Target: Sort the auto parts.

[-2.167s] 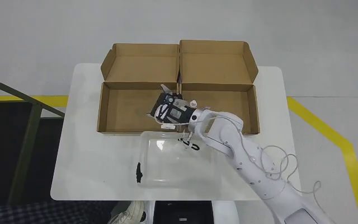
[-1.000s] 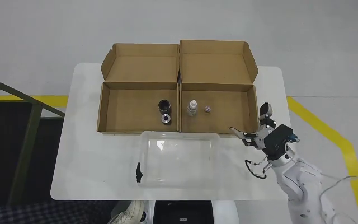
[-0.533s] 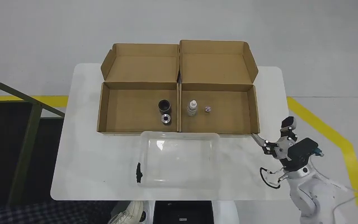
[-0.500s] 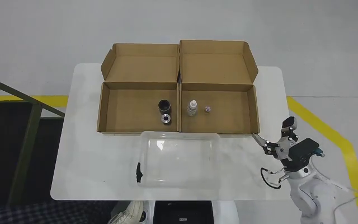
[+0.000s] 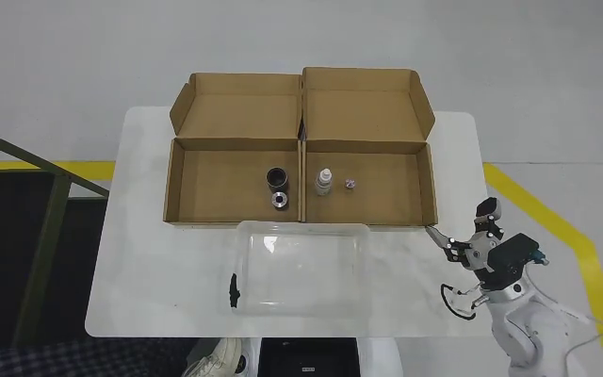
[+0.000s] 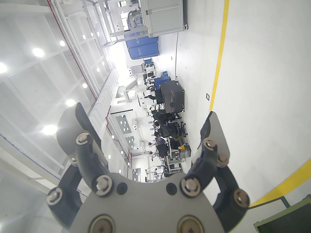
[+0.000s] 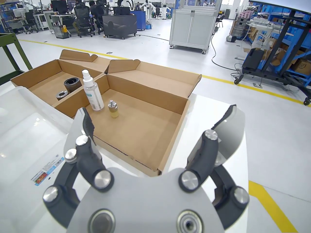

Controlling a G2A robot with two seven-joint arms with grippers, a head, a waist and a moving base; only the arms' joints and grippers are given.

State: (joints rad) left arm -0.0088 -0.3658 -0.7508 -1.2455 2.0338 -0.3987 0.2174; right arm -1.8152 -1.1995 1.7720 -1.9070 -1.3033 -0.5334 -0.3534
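Black part (image 5: 232, 289): at clear bin (image 5: 301, 224)'s left wall, long axis along it.
Right tool (image 7: 158, 113): released, empty, beyond bin's right side.
Left tool (image 6: 144, 111): released, empty; probably the nearer arm.

Right gripper (image 5: 458, 221) is off the left box (image 5: 203, 184), swung out to the right edge of the table (image 5: 141, 236) and barely drifting this last half-second. The dark cylinder (image 5: 277, 177) and metal ring (image 5: 280, 199) it was covering are now in plain view.
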